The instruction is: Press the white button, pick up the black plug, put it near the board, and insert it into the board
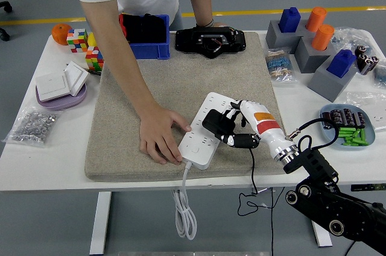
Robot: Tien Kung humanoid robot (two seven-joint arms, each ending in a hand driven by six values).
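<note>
The right robot hand (236, 128) grips the black plastic plug (218, 123), held over the white rectangular power strip (204, 137) on the grey felt mat (181, 87); a person's hand (158, 140) steadies the strip's left side. Tilted prongs could miss the sockets and jam

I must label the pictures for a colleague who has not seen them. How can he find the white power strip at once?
Start from the large beige mat covering the table's middle. The white power strip lies slanted at its near edge, between a person's hand and the robot's right hand holding the black plug. Nothing else there is white with a cable hanging off the table.
</note>
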